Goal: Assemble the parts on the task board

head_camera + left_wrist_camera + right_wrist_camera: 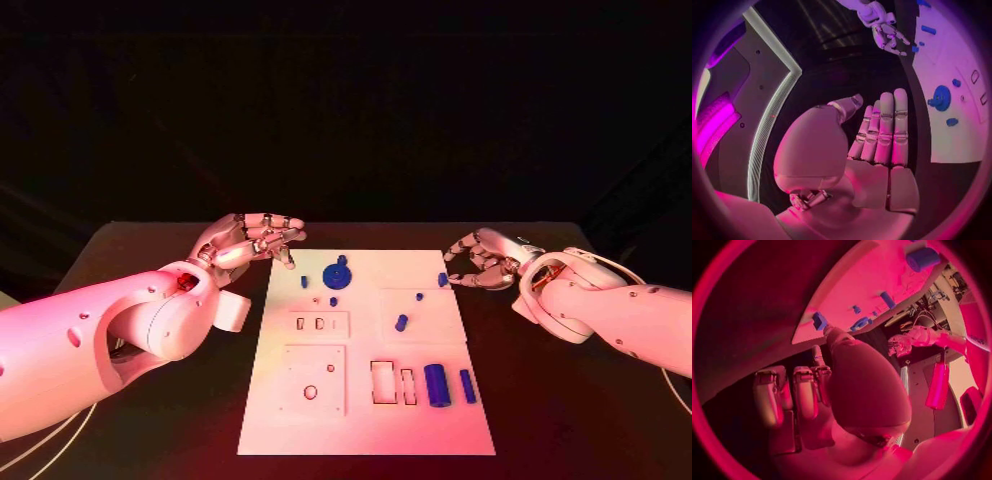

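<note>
A black table (577, 400) fills the space in front of the robot, with a dark backdrop behind it. In the middle lies the white task board (368, 425), a long plate whose long axis runs away from the robot toward the far edge of the table.

On the board, near its right side at the near end, a large blue cylinder (437, 385) lies flat, lengthwise with the board; just beside it to the right lies a thinner blue rod (467, 385), parallel to it. Left of them are two rectangular slots (384, 382), and I cannot see anything in them. Toward the far end a round blue gear (336, 275) sits on the board. A small blue peg (402, 322) lies near the middle, slightly tilted.

The left hand (257, 240) hovers off the board's far left corner, fingers together and bent, holding nothing. The right hand (483, 260) sits just beside the board's right edge, fingers curled inward, nothing in them that I can see.
</note>
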